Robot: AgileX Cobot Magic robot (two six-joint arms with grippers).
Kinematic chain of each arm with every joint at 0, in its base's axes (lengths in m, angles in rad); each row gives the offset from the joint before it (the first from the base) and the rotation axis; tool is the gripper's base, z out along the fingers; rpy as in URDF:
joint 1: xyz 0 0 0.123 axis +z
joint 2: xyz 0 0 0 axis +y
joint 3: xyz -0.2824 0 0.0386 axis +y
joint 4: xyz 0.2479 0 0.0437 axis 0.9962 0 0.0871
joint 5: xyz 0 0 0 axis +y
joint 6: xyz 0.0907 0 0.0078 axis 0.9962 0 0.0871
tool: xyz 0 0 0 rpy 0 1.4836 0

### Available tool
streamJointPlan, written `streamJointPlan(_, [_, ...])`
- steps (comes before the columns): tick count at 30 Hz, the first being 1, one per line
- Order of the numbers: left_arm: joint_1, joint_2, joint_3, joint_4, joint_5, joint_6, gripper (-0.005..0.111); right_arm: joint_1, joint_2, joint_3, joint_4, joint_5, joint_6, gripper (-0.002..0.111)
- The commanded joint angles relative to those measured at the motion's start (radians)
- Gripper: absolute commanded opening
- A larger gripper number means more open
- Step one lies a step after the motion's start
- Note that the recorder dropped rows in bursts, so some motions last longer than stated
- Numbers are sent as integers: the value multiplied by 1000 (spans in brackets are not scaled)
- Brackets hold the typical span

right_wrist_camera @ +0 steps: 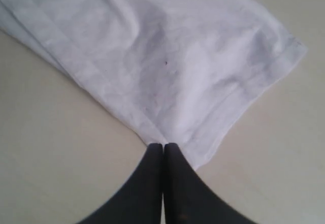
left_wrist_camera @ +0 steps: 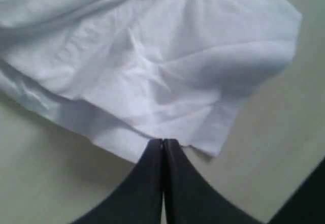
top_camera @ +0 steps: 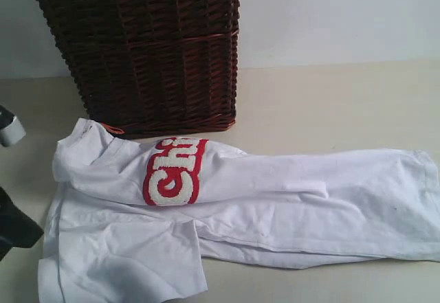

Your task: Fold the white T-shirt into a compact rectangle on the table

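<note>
Left claw (left_wrist_camera: 162, 141) pinched closed, right claw (right_wrist_camera: 162, 146) likewise closed

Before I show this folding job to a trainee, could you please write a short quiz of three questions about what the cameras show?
1. True or false: the white T-shirt lies inside the wicker basket.
2. Choose one. The left end effector and the right end effector are each: A, wide open; B, closed, with the tips at the shirt's edge; C, closed on the basket.
3. Fill in: the band of white letters on the shirt is ____.

Key: 1 false, it lies on the table in front of the basket. 2 B. 3 red.
</note>
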Motion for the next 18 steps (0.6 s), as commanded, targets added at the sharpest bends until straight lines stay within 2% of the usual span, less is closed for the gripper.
streamJointPlan(1, [1, 42, -93, -27, 34, -44, 0, -2, 2, -9, 0, 40, 21, 0])
streamJointPlan(4, [1, 35, -123, -27, -114, -46, 0, -2, 2, -9, 74, 48, 19, 0])
streamJointPlan(8, [1, -25, -128, -31, -294, -153, 0, -2, -25, -9, 150, 127, 21, 0])
streamJointPlan(13, [3, -134, -105, -31, -427, -175, 0, -2, -97, -9, 134, 200, 71, 0])
streamJointPlan(18, [4, -280, 18, -33, -488, -175, 0, -2, -203, -9, 134, 164, 37, 0])
